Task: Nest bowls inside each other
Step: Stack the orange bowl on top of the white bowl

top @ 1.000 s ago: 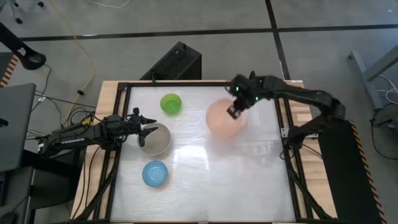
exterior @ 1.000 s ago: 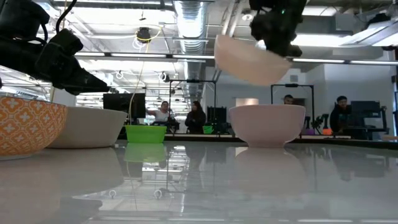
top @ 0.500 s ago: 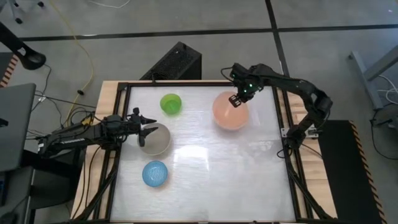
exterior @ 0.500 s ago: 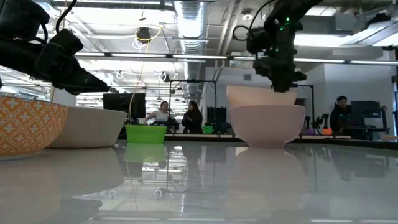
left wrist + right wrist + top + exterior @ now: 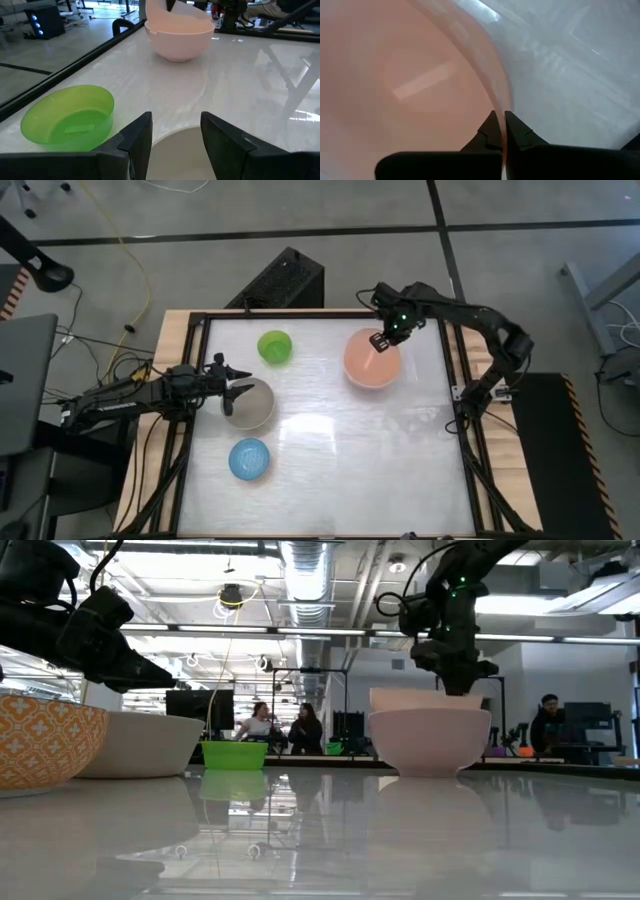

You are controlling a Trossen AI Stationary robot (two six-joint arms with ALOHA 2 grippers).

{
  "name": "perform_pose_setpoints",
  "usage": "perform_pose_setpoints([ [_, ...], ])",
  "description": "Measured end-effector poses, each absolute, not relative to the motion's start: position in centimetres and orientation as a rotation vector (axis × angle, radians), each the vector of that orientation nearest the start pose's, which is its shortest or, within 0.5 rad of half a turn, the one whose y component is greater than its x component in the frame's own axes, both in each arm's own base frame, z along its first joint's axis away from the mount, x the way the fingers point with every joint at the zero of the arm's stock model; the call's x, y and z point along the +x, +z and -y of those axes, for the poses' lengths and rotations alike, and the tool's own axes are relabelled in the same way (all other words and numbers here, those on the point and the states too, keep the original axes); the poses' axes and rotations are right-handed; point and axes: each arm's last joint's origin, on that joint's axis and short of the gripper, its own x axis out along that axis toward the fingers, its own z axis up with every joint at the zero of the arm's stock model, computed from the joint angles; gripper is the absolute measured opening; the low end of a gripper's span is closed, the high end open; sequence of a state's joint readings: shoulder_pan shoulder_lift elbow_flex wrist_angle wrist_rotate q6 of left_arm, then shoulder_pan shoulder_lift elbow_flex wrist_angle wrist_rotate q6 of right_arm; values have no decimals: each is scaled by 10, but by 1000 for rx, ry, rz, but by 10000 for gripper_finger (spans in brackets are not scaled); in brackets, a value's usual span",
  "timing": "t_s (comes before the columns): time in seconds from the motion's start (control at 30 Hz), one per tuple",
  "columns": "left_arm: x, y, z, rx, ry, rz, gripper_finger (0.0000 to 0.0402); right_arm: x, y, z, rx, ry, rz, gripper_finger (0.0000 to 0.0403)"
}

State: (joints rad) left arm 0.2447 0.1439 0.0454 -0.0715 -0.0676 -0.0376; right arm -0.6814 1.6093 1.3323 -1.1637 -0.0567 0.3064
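Observation:
The salmon-pink bowl [image 5: 372, 362] sits nested in the pale pink bowl [image 5: 430, 742] at the table's far right. My right gripper [image 5: 380, 340] is shut on its far rim. The grey bowl [image 5: 250, 404] stands at mid-left, and my left gripper [image 5: 232, 391] hovers open over its left rim, touching nothing. The green bowl [image 5: 275, 347] stands on its base at the far left, and the light-blue bowl [image 5: 249, 459] at the near left. In the left wrist view, the green bowl [image 5: 67, 120] and the nested pair [image 5: 177, 37] lie beyond my open fingers. My right gripper pinches the salmon-pink bowl's rim wall [image 5: 496, 107] on its far side, one finger inside the bowl and one outside. The fingers come from above, pointing down. The bowl sits tilted inside the pale pink bowl, its rim [image 5: 425, 698] standing a little above the other's.
A black frame rail [image 5: 455, 395] runs along the table's right edge and another along the left. The bare white tabletop [image 5: 360, 470] stretches across the near right. People sit at desks in the room beyond the table [image 5: 262, 723].
My right gripper has carried the salmon-pink bowl down and toward the table's far right. The bowl was lifted and tilted above the pale pink bowl. It now sits tilted inside it. The gripper has stayed shut on the rim.

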Motion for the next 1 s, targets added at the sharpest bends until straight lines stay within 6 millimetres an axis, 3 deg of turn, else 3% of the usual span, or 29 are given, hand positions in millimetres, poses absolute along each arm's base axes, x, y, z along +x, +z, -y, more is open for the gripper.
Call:
perform_pose_setpoints([
  [0.27, 100, 161, -27, -52, 315, -164, 158, 226, 242, 182, 792, -735, -1315, 8],
  [0.57, 100, 161, -27, -53, 315, -164, 158, 228, 242, 180, 791, -735, -1315, 18],
  [0.8, 100, 161, -27, -52, 315, -164, 158, 224, 245, 178, 836, -766, -1361, 85],
  [1.0, 100, 161, -27, -52, 314, -164, 158, 221, 262, 175, 839, -766, -1373, 144],
])
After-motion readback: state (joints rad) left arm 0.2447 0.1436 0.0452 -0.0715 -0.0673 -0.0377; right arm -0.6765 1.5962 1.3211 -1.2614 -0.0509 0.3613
